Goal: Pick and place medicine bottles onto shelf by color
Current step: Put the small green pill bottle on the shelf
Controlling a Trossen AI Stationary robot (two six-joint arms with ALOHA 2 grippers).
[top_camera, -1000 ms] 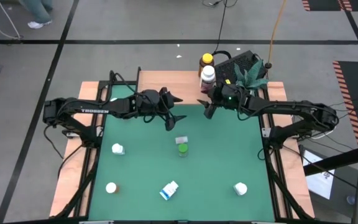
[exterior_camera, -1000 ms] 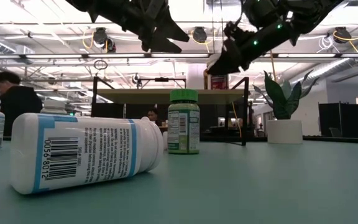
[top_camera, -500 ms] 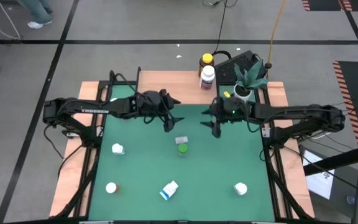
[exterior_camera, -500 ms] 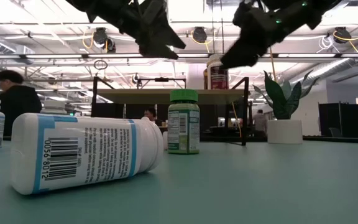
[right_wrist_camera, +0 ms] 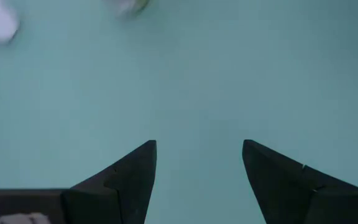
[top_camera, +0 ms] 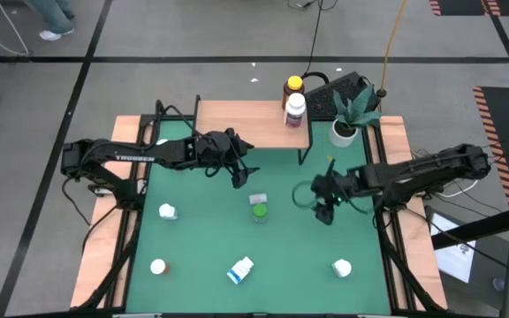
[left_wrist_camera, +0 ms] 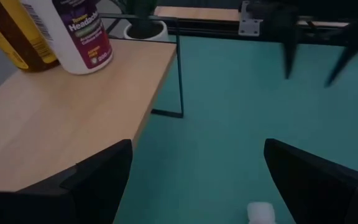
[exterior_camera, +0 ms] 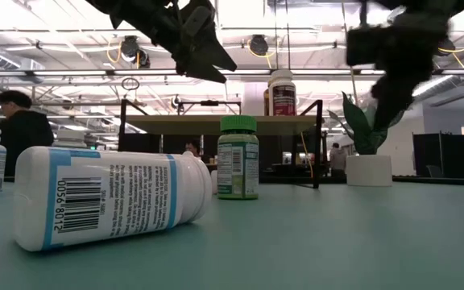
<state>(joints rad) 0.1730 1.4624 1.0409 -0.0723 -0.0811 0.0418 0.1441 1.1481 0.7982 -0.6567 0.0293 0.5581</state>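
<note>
The shelf [top_camera: 246,119] stands at the table's far edge on thin black legs. An amber yellow-capped bottle [top_camera: 292,86] and a white-capped red-labelled bottle [top_camera: 296,108] stand on its right end; both show in the left wrist view [left_wrist_camera: 76,28]. A green bottle [top_camera: 259,211] stands upright mid-table. A blue-labelled bottle [top_camera: 240,269] lies on its side near the front edge. White-capped bottles stand at left [top_camera: 168,211], front left [top_camera: 158,266] and front right [top_camera: 341,267]. My left gripper [top_camera: 247,163] hovers open in front of the shelf. My right gripper [top_camera: 323,210] is open and empty over bare table right of the green bottle.
A white plant pot [top_camera: 343,132] with a green plant stands at the far right corner beside the shelf. Wooden side rails [top_camera: 104,238] flank the green table. A person [exterior_camera: 14,129] shows in the room behind. Open green surface lies under my right gripper [right_wrist_camera: 197,168].
My right gripper has moved away from the shelf's right end toward the table's near and right edges and come down over the table, staying open. The red-labelled bottle stays upright on the shelf. My left gripper has kept nearly still.
</note>
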